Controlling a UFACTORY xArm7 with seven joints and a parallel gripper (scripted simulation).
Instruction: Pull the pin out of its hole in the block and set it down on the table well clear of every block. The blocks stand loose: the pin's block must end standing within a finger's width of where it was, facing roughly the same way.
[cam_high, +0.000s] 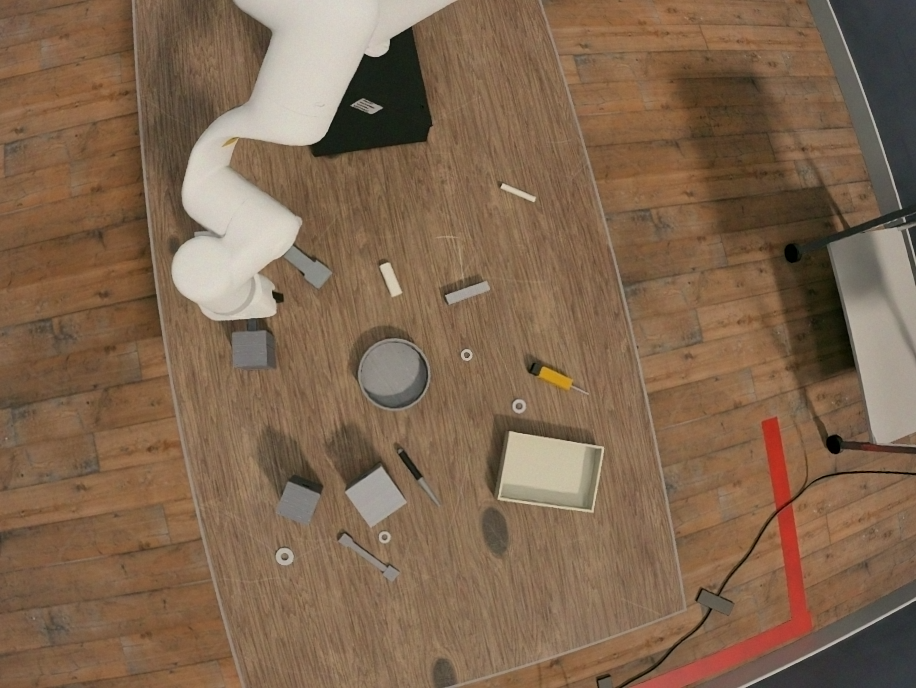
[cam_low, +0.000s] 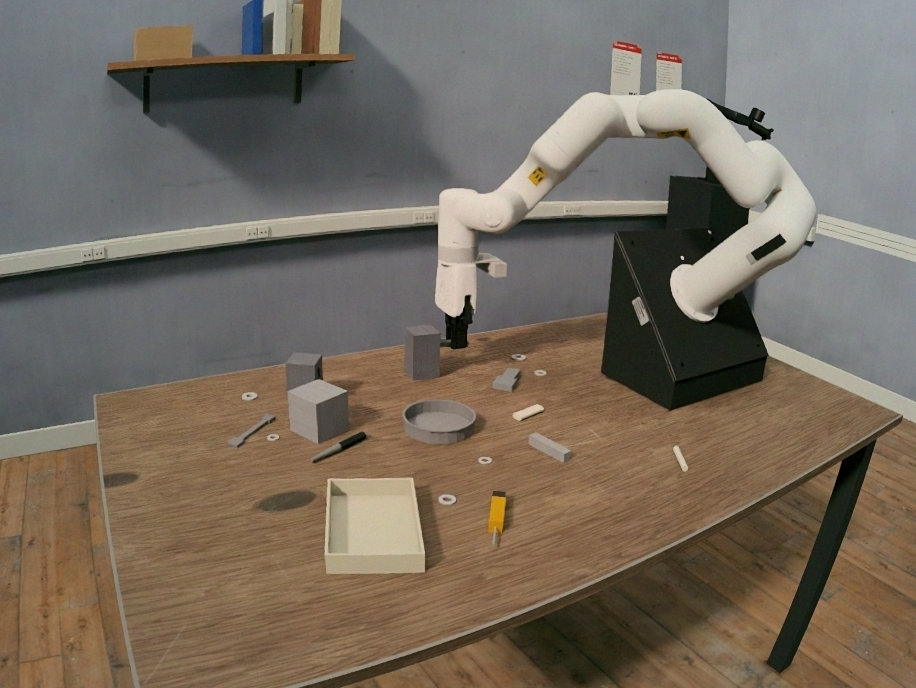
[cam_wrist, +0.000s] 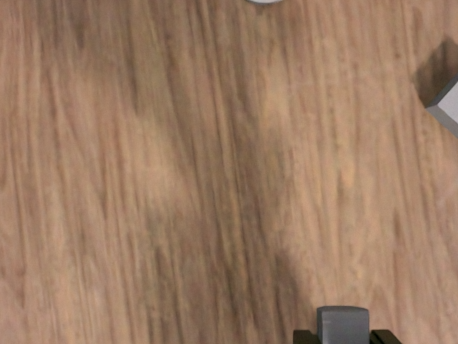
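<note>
The pin's grey block (cam_high: 253, 348) stands upright at the table's left side from above, at the back edge in the exterior view (cam_low: 422, 351). My gripper (cam_low: 456, 336) hangs just beside the block's face, pointing down, and is shut on the grey pin (cam_low: 444, 342). The pin lies level between the fingers and reaches toward the block's side. I cannot tell whether its tip is still in the hole. In the wrist view the pin's end (cam_wrist: 343, 325) shows between the black fingertips at the bottom edge, above bare table. From above, the arm hides most of the gripper (cam_high: 254, 323).
Two other grey blocks (cam_high: 299, 499) (cam_high: 375, 494) stand toward the front left. A round grey dish (cam_high: 393, 373), a cream tray (cam_high: 549, 471), a marker (cam_high: 418, 474), a yellow cutter (cam_high: 551, 376), a grey wedge (cam_high: 308, 266), a grey bar (cam_high: 467, 291) and several washers lie around.
</note>
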